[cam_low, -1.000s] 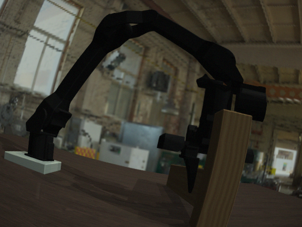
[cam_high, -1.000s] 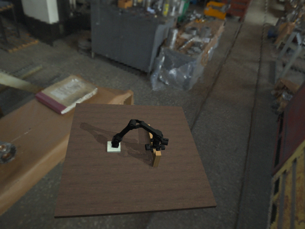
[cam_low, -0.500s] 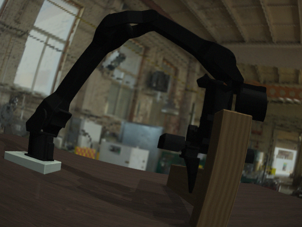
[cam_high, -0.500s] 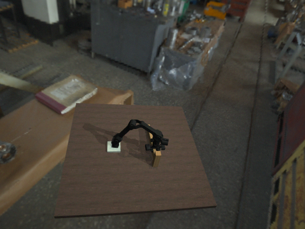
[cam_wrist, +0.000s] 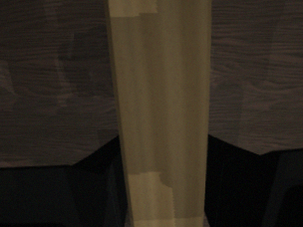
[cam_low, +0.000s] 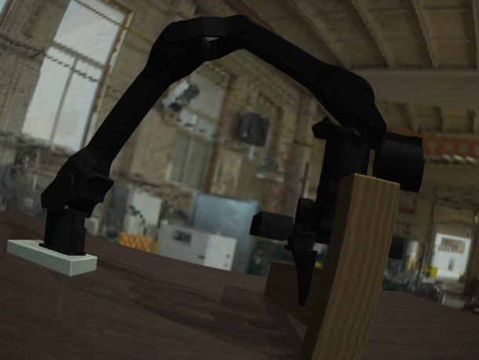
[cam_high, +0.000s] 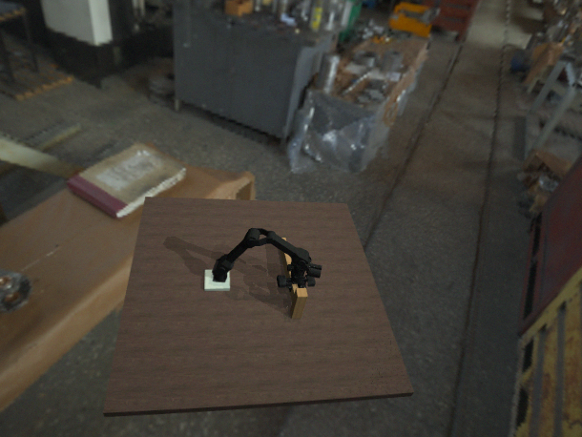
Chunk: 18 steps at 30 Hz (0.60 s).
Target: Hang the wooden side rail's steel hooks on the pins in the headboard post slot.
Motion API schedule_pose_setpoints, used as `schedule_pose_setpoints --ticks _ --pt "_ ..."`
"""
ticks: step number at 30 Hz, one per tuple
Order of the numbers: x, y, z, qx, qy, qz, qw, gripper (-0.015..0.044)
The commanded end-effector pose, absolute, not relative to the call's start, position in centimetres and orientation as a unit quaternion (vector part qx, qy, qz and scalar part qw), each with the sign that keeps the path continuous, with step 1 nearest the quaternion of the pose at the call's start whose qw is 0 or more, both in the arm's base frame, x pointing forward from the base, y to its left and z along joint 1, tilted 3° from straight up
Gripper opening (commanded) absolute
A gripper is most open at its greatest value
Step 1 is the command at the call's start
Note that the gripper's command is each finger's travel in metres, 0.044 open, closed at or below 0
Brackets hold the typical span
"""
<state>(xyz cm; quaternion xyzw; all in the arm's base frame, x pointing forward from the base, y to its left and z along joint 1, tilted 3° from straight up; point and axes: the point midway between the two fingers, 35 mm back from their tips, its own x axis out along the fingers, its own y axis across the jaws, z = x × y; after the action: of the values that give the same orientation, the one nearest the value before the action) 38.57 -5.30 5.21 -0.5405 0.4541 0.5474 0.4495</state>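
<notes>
The wooden headboard post point(cam_high: 299, 306) point(cam_low: 359, 251) stands upright on the table. The wooden side rail point(cam_high: 286, 256) point(cam_low: 283, 283) point(cam_wrist: 160, 90) runs back from the post, partly under the arm. My gripper point(cam_wrist: 157, 133) points down and is shut on the rail close to the post, one black finger on each side. In the exterior view one finger shows beside the rail; the other is hidden behind the post. The hooks, pins and slot are hidden, so I cannot tell how the hooks sit. Whether the rail's far end touches the table is unclear.
The dark wooden table point(cam_high: 239, 358) point(cam_low: 98, 314) carries everything. The arm's pale base plate point(cam_high: 217, 286) point(cam_low: 51, 257) is left of the rail. The black arm arches over from it. The table's front edge lies below the post in the top view.
</notes>
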Motion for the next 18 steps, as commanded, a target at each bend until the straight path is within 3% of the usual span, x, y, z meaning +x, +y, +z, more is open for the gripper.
schedule_pose_setpoints --ticks 1,18 --pt "38.73 -5.41 5.29 -0.544 0.453 0.545 0.45 0.0" --pt "38.73 -5.41 5.0 -0.544 0.453 0.545 0.45 0.0"
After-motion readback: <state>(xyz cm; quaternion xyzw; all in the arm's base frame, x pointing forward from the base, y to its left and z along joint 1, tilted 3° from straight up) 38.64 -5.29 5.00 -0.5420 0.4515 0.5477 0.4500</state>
